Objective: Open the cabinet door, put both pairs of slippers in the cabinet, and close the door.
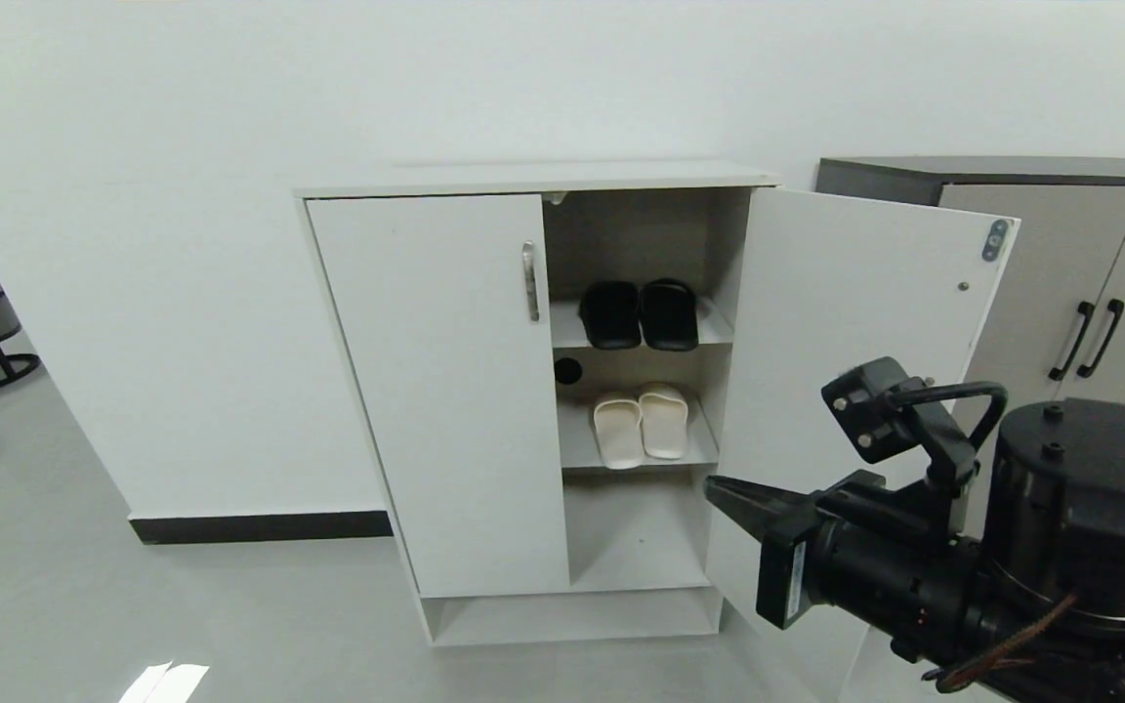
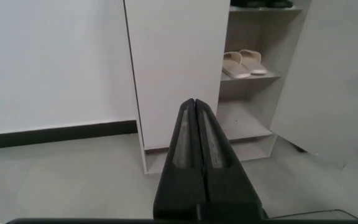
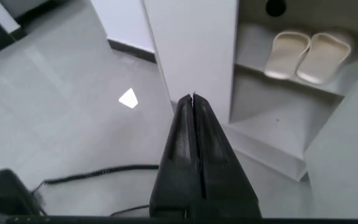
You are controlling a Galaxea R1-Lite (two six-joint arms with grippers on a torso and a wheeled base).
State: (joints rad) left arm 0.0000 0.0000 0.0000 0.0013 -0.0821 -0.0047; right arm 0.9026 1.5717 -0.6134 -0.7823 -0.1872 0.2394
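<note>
Your right gripper [image 3: 193,102] has its fingers pressed flat together. Straight past the fingertips stands the closed cabinet door [image 3: 191,43]; beyond it, to one side of the fingers, the cream slippers [image 3: 308,55] sit paired on a shelf [image 3: 257,53].

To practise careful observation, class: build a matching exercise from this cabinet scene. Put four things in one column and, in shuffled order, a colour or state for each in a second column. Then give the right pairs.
Column one:
1. upper pair of slippers
2. lower pair of slippers
3. left door
4. right door

Column two:
A. swung open
B. cream
C. shut
D. black

Pairs: 1-D; 2-B; 3-C; 4-A
</note>
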